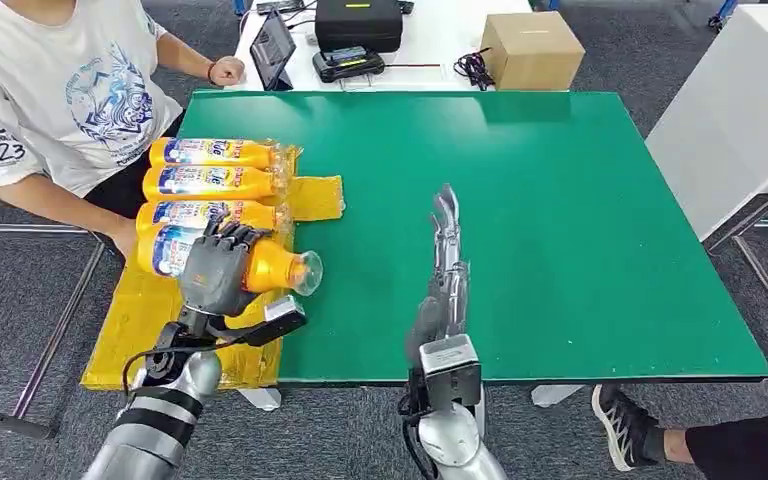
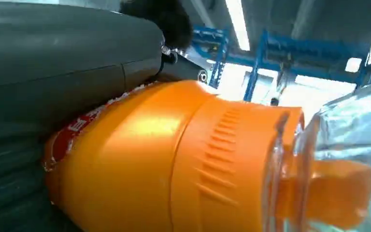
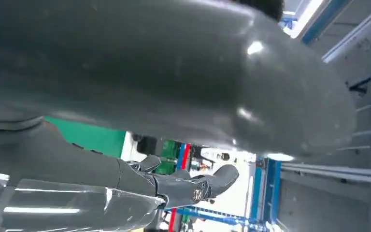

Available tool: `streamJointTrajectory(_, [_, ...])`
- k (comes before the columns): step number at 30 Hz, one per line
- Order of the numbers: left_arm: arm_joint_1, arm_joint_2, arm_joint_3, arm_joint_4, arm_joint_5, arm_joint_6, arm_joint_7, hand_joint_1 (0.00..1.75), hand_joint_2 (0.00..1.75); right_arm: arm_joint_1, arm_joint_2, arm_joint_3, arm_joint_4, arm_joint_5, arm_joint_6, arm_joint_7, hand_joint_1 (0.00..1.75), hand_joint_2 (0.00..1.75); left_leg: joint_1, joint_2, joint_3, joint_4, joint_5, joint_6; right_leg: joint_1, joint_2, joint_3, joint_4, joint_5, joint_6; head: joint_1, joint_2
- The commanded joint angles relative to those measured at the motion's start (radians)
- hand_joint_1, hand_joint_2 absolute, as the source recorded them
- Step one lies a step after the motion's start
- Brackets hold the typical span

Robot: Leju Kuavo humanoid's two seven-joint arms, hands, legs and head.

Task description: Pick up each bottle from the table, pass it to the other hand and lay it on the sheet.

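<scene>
Orange bottle (image 1: 250, 262), the 4th in the row, is gripped by the left hand (image 1: 215, 270) over the yellow sheet (image 1: 160, 320) beside 3 laid bottles (image 1: 215, 183), while the right hand (image 1: 445, 270) hangs empty with fingers straight, so releasing it flat looks next.

I see orange plastic bottles with blue-and-white labels (image 1: 210, 183) on a crinkled yellow sheet (image 1: 150, 320), the bright green tabletop (image 1: 560, 220), and my dark grey left hand (image 1: 215, 270).
</scene>
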Motion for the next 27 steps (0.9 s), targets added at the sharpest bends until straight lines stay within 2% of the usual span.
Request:
streamJointTrajectory(1, [-0.094, 0.071, -0.008, 0.267, -0.037, -0.001, 0.026, 1.75, 1.75, 0.007, -0.017, -0.037, -0.024, 0.000, 0.012, 0.008, 0.00, 0.00, 0.001, 0.000, 0.006, -0.001, -0.002, -0.002, 0.002, 0.000, 0.006, -0.001, -0.002, -0.002, 0.000, 0.000])
streamJointTrajectory(3, [-0.094, 0.071, -0.008, 0.267, -0.037, -0.001, 0.026, 1.75, 1.75, 0.007, -0.017, -0.037, -0.024, 0.000, 0.012, 0.008, 0.00, 0.00, 0.001, 0.000, 0.002, -0.001, -0.001, -0.001, 0.001, -0.001, 0.003, -0.001, -0.001, -0.001, 0.000, 0.000])
streamJointTrajectory(7, [-0.098, 0.078, -0.028, 0.284, -0.062, -0.029, 0.059, 1.75, 1.75, 0.008, -0.015, -0.037, -0.025, 0.002, 0.020, 0.009, 0.00, 0.00, 0.001, 0.000, 0.005, 0.000, -0.002, -0.002, 0.001, 0.000, 0.005, -0.001, -0.002, -0.002, 0.000, 0.000])
streamJointTrajectory(13, [-0.095, 0.071, -0.015, 0.281, -0.024, -0.025, 0.044, 1.75, 1.75, 0.009, -0.013, -0.038, -0.024, 0.000, 0.025, 0.011, 0.00, 0.00, 0.001, 0.000, 0.003, 0.000, -0.001, -0.001, 0.001, 0.000, 0.003, -0.001, -0.001, -0.002, 0.000, 0.000])
streamJointTrajectory(19, [-0.115, 0.076, -0.012, 0.308, 0.024, -0.092, 0.040, 1.75, 1.75, -0.006, -0.028, -0.018, 0.014, -0.006, 0.036, 0.008, 0.00, 0.00, 0.001, 0.000, 0.002, 0.000, -0.001, -0.001, 0.001, 0.000, 0.003, -0.001, -0.001, -0.001, 0.000, 0.000])
streamJointTrajectory(22, [-0.157, 0.100, -0.029, 0.391, -0.013, -0.165, 0.079, 1.75, 1.75, -0.018, -0.028, -0.004, 0.045, -0.023, 0.044, 0.004, 0.00, 0.00, 0.002, 0.000, 0.006, 0.000, -0.003, -0.002, 0.002, 0.000, 0.007, -0.001, -0.002, -0.002, 0.000, 0.000])
streamJointTrajectory(23, [-0.160, 0.104, -0.026, 0.399, -0.002, -0.176, 0.067, 1.75, 1.75, -0.018, -0.027, -0.002, 0.047, -0.023, 0.044, 0.004, 0.00, 0.00, 0.001, 0.000, 0.003, -0.001, -0.001, -0.001, 0.001, 0.000, 0.003, -0.001, -0.001, -0.001, 0.000, 0.000])
streamJointTrajectory(27, [-0.163, 0.105, -0.026, 0.406, 0.003, -0.174, 0.060, 1.75, 1.75, -0.019, -0.027, -0.002, 0.048, -0.024, 0.043, 0.004, 0.00, 0.00, 0.001, 0.001, 0.003, -0.001, -0.001, -0.001, 0.001, 0.001, 0.003, -0.001, -0.001, -0.002, 0.000, 0.000])
